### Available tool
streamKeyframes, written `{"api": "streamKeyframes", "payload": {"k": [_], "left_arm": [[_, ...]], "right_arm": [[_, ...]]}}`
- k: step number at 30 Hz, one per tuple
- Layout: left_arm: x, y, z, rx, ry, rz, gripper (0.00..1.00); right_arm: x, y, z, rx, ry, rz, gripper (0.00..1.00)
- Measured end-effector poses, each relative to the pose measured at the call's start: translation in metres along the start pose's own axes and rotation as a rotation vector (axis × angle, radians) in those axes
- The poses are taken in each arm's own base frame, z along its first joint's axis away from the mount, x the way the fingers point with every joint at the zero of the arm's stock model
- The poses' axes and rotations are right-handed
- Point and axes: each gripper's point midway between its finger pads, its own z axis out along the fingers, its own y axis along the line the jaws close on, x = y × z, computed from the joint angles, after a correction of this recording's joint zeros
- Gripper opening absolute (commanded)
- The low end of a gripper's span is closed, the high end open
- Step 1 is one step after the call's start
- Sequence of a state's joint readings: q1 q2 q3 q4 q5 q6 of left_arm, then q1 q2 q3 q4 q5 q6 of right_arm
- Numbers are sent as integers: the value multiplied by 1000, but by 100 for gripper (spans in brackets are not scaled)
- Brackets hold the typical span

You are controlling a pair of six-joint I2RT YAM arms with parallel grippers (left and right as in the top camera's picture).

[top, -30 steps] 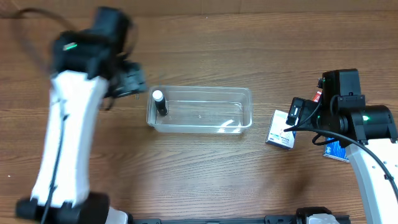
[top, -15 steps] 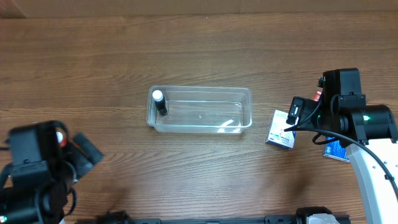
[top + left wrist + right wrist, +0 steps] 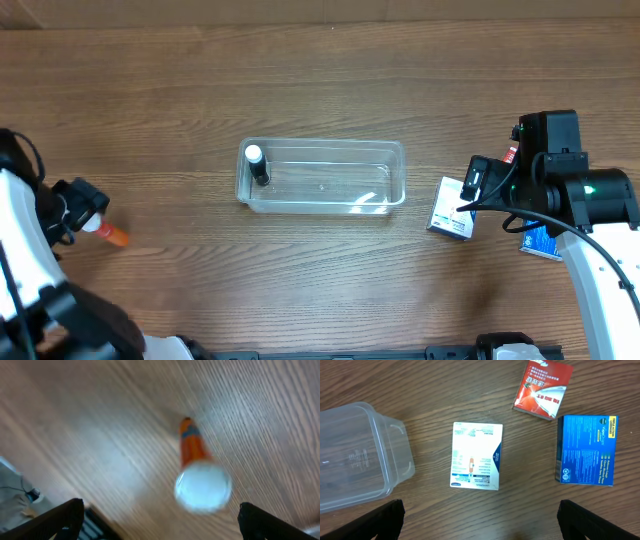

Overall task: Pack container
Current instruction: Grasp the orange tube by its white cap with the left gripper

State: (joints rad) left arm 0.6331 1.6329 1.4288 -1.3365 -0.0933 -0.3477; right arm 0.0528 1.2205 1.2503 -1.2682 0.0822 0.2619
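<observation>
The clear plastic container (image 3: 322, 178) sits mid-table with a small black bottle with a white cap (image 3: 257, 165) standing in its left end. It also shows at the left of the right wrist view (image 3: 355, 460). An orange bottle with a white cap (image 3: 108, 232) stands on the table at far left, blurred in the left wrist view (image 3: 197, 472). My left gripper (image 3: 78, 205) is open just above it, jaws wide. My right gripper (image 3: 470, 195) is open over a white and blue packet (image 3: 476, 456).
A red packet (image 3: 542, 389) and a blue box (image 3: 586, 450) lie on the table right of the white packet. In the overhead view the blue box (image 3: 540, 243) is partly under the right arm. The table's near edge runs along the bottom.
My left arm swung away from the container to the far left and now hovers over the orange bottle. The right arm has not moved.
</observation>
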Motion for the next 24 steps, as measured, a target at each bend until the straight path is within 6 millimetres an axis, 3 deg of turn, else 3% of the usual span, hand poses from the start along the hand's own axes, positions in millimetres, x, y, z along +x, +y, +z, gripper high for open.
{"api": "streamKeyframes", "payload": {"k": [3,8,14,18,24], "left_arm": [[-10,-10,12,9,-6,31,100],[-19,-25,11,65,-46,62,89],[-13,-38,15,139,-18,68,88],[1,-38,33,141,36,70,88],[2,-38,35,143,38,70,85]], "right_arm": [[0,0,0,0,-1,0,100],[0,0,0,0,0,0,100],[0,0,0,0,0,0,100],[0,0,0,0,0,0,100],[1,0,0,1,3,-1,100]]}}
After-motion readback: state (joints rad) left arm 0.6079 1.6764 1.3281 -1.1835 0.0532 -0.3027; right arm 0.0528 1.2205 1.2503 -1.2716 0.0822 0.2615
